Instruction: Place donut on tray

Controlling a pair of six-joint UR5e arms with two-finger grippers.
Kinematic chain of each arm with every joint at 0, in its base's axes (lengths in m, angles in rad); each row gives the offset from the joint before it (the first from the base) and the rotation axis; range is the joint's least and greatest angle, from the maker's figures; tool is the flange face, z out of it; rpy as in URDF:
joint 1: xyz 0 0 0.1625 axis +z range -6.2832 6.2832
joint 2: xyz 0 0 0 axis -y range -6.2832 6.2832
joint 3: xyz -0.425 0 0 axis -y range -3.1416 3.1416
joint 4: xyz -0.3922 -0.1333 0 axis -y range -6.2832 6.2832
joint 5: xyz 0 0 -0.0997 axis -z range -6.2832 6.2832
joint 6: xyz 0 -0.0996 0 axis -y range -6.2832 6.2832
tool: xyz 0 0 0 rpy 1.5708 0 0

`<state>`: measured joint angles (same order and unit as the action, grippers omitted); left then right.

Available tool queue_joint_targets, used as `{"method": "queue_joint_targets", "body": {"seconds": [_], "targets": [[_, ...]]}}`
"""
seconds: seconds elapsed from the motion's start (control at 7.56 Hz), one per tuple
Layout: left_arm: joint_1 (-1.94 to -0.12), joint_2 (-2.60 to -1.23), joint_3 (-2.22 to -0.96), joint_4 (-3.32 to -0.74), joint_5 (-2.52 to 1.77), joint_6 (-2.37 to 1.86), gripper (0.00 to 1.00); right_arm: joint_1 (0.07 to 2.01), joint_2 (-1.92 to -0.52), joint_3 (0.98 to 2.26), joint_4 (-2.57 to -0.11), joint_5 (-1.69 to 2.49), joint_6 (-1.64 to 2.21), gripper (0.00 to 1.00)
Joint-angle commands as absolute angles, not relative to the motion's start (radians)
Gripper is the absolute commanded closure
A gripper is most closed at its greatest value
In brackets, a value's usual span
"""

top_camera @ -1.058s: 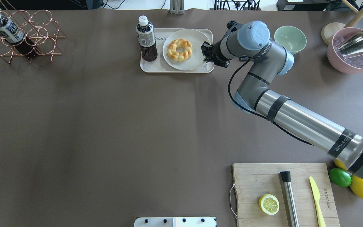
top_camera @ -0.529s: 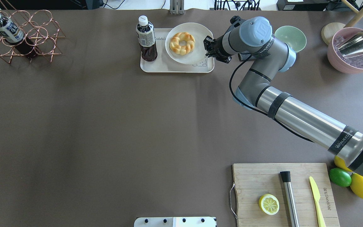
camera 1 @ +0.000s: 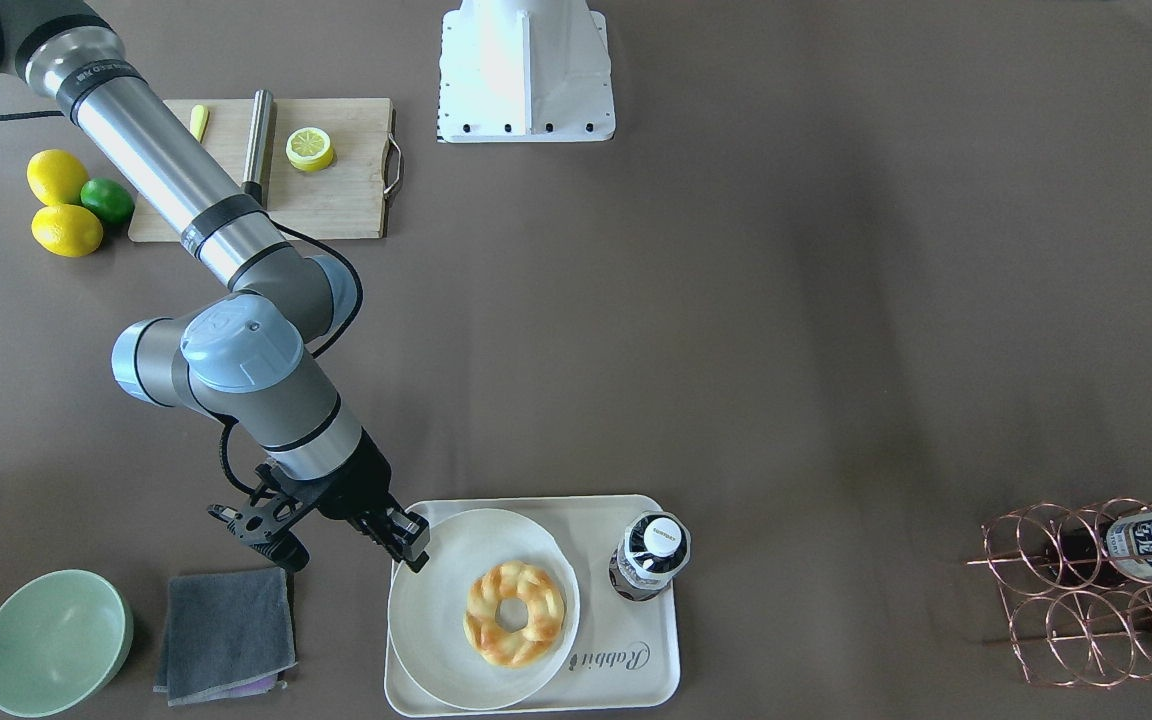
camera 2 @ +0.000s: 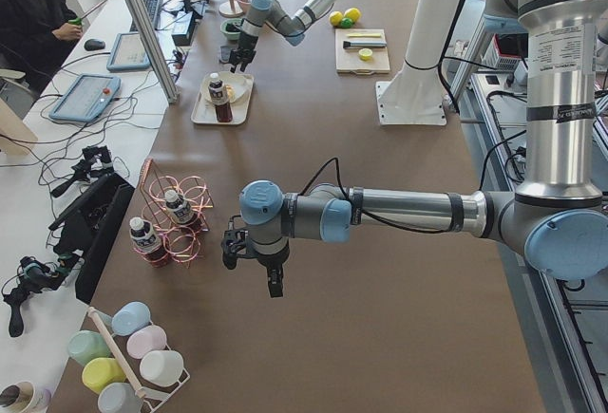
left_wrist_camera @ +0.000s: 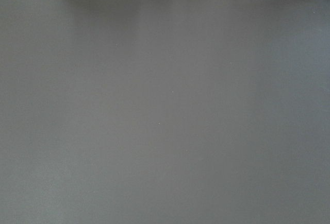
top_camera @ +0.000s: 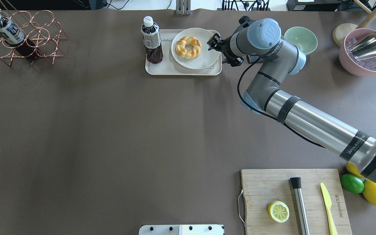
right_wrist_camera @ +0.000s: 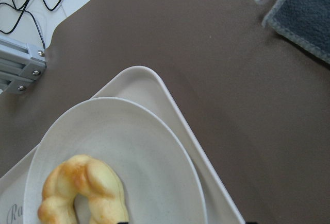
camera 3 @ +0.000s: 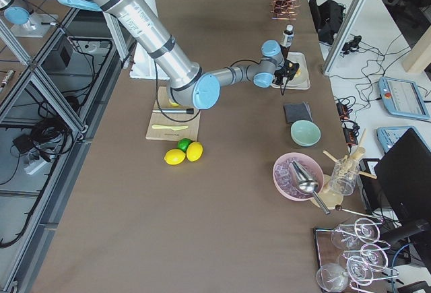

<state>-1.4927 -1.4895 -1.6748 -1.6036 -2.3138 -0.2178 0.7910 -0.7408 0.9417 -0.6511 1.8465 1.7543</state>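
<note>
The braided, ring-shaped golden donut [top_camera: 188, 47] lies on a smooth round off-white plate [top_camera: 204, 60], which rests on the cream, round-cornered tray [top_camera: 165, 67] near the counter's far edge beside an upright dark bottle [top_camera: 151, 40]. The right gripper [top_camera: 214, 41] sits at the plate's right rim with its fingers spread apart, not pinching the rim, the donut just to its left. The left gripper [camera 2: 273, 275] hangs over bare brown counter; whether it is open cannot be told.

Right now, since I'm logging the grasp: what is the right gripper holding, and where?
The right gripper holds nothing; it is open at the plate's rim, on the side nearest the cloth; the donut lies on the plate.
</note>
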Motion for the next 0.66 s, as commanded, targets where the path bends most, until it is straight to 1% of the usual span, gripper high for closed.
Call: {"method": "queue_joint_targets", "body": {"seconds": [0.0,0.13,0.4,0.53], "targets": [[-1.493,-1.489,-1.678,-1.603,-2.313,-0.218,0.02,0.828,-0.742,0.989,-0.699,1.883,1.728,0.0],[-1.494,-1.489,-1.683,-1.603,-2.313,-0.218,0.02,0.863,-0.758,1.067,-0.788,1.963,1.683,0.0],[-1.494,-1.488,-1.678,-1.603,-2.312,-0.216,0.02,0.922,-0.825,1.324,-1.077,2.006,1.524,0.0],[-1.496,-1.486,-1.681,-1.603,-2.312,-0.216,0.02,0.96,-0.889,1.439,-1.176,2.009,1.426,0.0]]}}
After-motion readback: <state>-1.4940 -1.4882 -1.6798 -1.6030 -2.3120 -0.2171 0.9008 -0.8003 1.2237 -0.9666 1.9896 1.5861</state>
